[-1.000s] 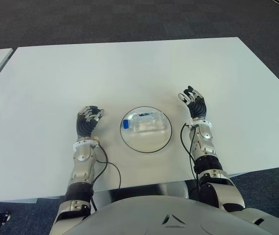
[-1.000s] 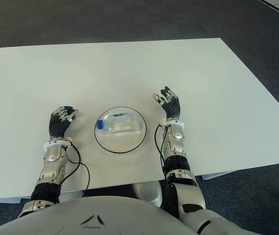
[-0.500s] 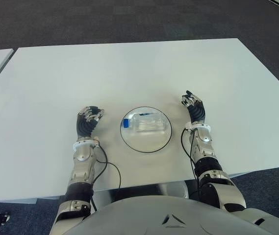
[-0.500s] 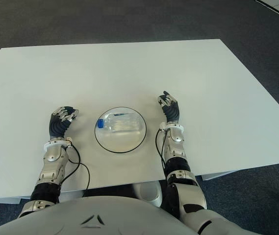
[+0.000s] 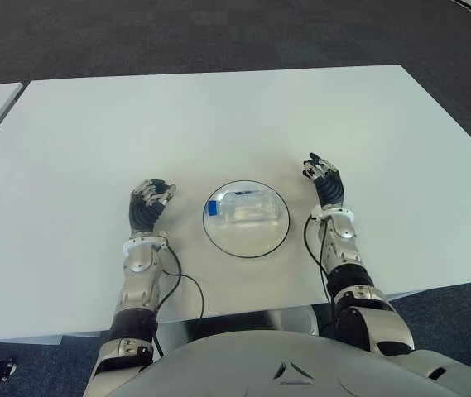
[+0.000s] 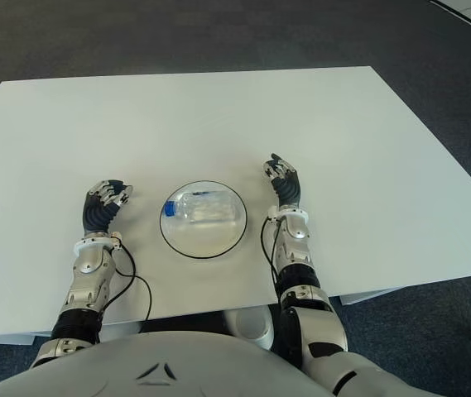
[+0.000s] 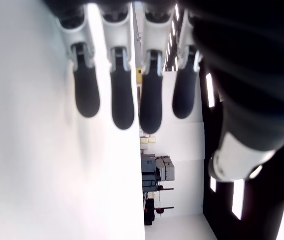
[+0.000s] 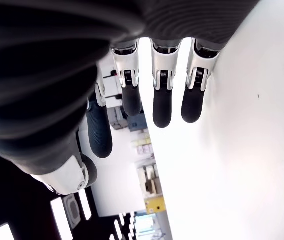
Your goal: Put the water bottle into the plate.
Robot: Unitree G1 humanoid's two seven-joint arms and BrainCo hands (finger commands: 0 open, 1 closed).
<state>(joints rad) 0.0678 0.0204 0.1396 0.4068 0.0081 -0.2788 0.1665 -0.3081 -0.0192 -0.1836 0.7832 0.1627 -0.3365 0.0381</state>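
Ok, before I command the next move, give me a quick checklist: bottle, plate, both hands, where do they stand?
1. Clear plastic water bottle with blue cap lies on its side inside the plate: ok.
2. Round white plate with dark rim sits flat on the white table, away from its edges: ok.
3. Right hand shows right of the plate, fingers relaxed, holding nothing: ok.
4. Left hand shows left of the plate, fingers relaxed, holding nothing: ok.
5. Either hand touching the table: cannot tell.
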